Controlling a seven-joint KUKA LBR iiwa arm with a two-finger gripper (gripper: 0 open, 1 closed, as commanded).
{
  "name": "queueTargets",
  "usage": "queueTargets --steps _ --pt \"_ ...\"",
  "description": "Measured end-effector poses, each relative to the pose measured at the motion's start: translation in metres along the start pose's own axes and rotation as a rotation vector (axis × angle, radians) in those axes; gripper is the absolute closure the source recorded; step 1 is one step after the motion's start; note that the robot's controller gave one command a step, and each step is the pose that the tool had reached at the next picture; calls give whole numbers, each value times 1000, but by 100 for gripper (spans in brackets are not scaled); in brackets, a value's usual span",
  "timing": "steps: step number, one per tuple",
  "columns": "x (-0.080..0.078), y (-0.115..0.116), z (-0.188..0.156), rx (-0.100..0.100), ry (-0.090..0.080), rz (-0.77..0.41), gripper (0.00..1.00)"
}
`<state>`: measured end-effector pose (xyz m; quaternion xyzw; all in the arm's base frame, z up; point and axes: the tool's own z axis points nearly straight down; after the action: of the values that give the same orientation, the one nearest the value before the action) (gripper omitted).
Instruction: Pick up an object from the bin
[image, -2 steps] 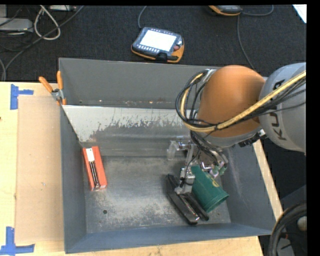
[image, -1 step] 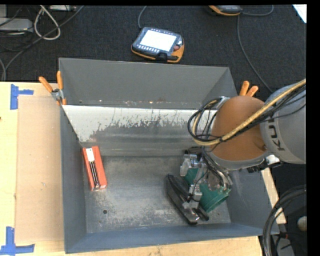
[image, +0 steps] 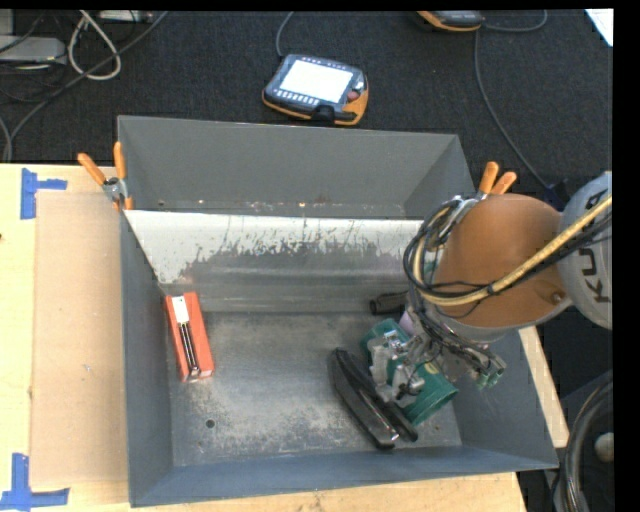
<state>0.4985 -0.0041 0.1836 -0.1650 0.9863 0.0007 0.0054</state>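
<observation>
The gripper (image: 400, 368), its opening impossible to judge, hangs over a teal object (image: 433, 400) in the bin's (image: 260, 420) near right corner, with a long black bar (image: 362, 398) lying diagonally just beside it.

Grey bin (image: 290, 190), pale scratch streaks down its back wall. On its left side, an orange box (image: 189, 337) with a white, dark-striped face. On its right side, black bar (image: 365, 400), teal block (image: 432, 400).
</observation>
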Motion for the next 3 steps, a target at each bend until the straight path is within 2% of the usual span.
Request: queueTargets --steps 1,2,3 --pt "0 0 1 -1 1 3 100" --pt "-2 63 48 -6 6 -10 100" --pt "-1 47 49 -4 1 17 100"
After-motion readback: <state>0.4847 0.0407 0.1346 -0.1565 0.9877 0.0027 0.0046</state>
